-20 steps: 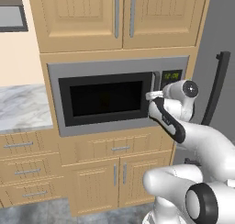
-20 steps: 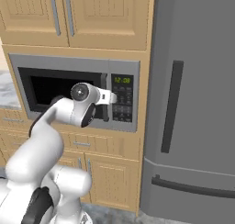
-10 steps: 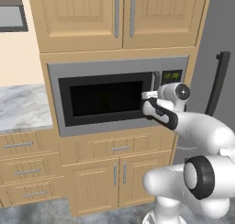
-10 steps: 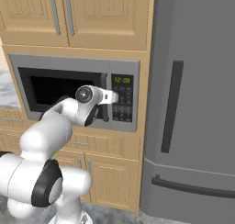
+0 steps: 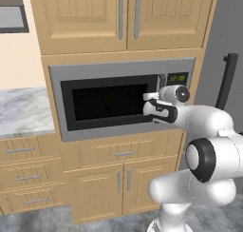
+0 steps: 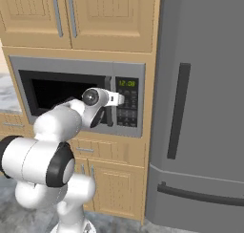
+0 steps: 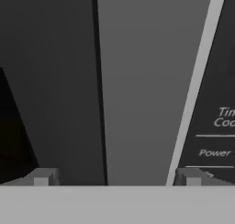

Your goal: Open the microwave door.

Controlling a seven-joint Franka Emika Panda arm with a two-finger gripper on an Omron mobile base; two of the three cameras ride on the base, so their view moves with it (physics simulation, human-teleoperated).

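The microwave [image 5: 118, 98] is sitting under tan wooden cabinets [image 5: 123, 17], beside the grey fridge [image 6: 200, 108]; the gripper [image 7: 117, 177] is facing its door handle [image 7: 59, 81], jaws spread wide, grasping nothing.

The microwave [image 5: 122, 99], a wide grey steel oven, sits built into a wall of tan wooden cabinets [image 5: 123, 17], directly beneath two upper cabinet doors. The microwave door [image 5: 108, 102], grey-framed around a large black glass window, stands shut and flush with the oven's face. Its grey vertical bar handle [image 6: 108, 105] runs along the door's right edge, just beside the dark keypad panel [image 6: 127, 102], whose green digital display [image 6: 126, 83] glows at the top.
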